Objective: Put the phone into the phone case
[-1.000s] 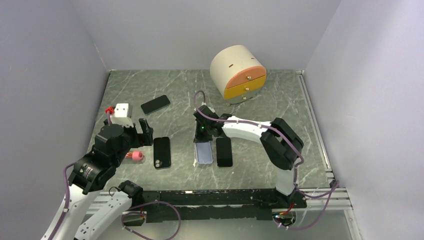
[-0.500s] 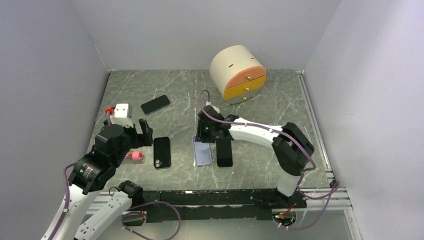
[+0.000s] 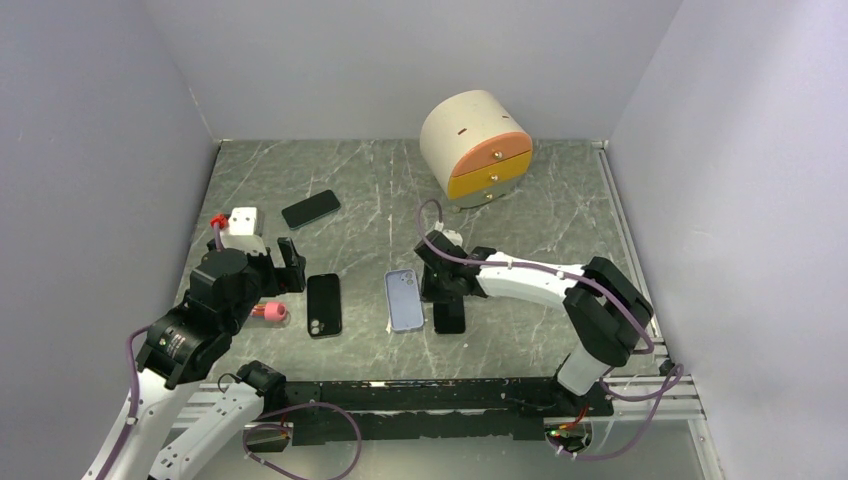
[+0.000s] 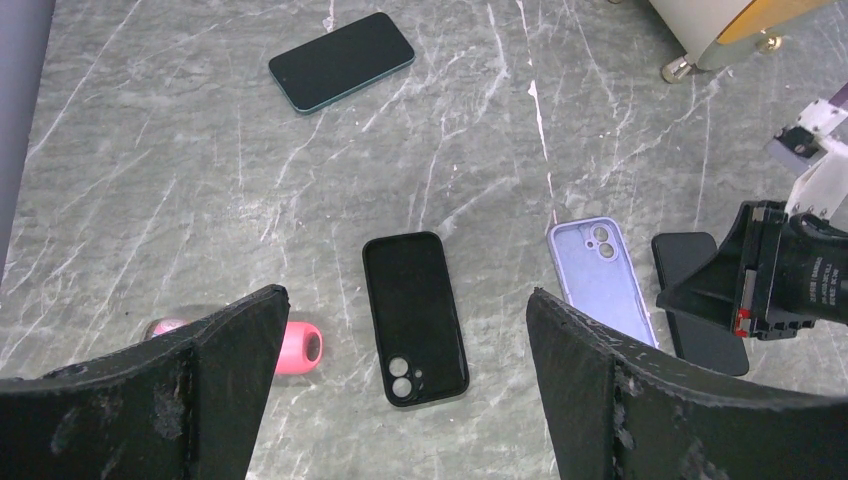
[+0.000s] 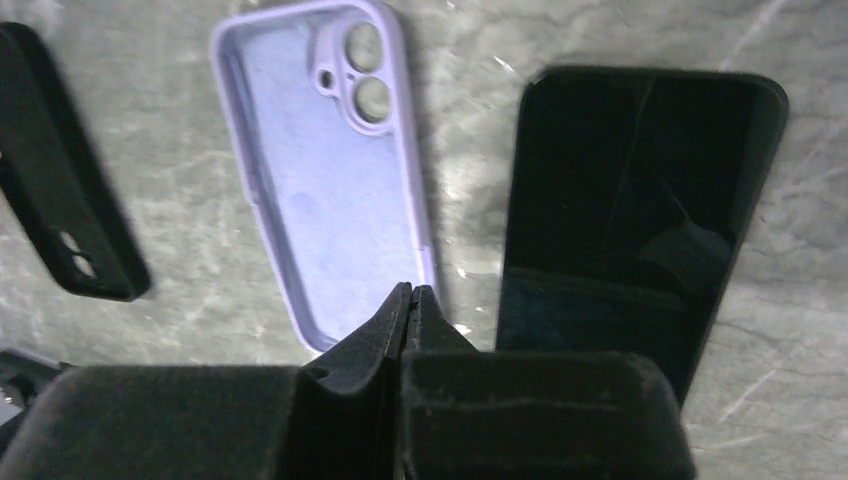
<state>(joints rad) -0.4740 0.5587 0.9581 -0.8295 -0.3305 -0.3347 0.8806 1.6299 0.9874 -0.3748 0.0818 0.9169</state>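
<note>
Right pincer (image 5: 410,292) closed, empty, tips between lilac case (image 5: 320,190) and phone (image 5: 630,200); left pincer (image 4: 405,300) spread wide

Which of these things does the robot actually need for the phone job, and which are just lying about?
Job, probably: lilac case, black phone beside it, right gripper shut close by.
Lying about: black case, teal-edged phone, pink cylinder, round drawer cabinet.
</note>
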